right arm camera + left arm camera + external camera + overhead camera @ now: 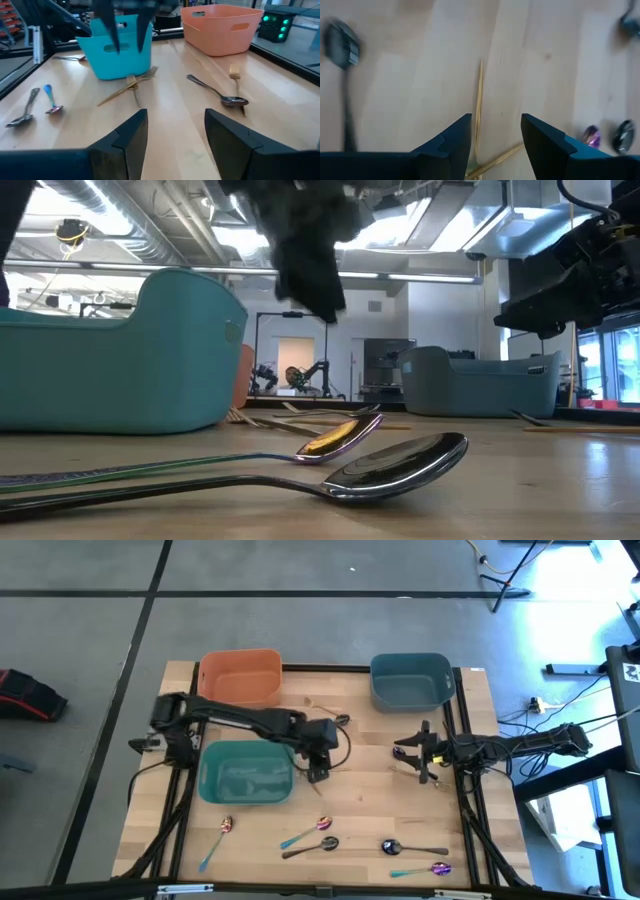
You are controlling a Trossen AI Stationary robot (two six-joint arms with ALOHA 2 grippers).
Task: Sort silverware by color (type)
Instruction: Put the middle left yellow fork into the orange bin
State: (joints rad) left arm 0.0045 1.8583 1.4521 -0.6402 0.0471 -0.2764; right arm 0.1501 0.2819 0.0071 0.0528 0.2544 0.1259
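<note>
In the left wrist view, a dark spoon (341, 47) at the upper left is showing as a blur, and the gold forks (479, 115) are running out of sight behind the left claw (495, 137) at the bottom edge. In the low view, the teal bin (110, 350) is being cut off at the left edge, and the dark arm (305, 240) at the top is blurring beyond detail. In the high view, the cutlery (400, 752) beside the right claw (424, 753) is appearing too small to identify.

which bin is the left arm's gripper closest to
The teal bin, beside the left gripper. The orange bin and the blue-grey bin sit along the far edge.
</note>
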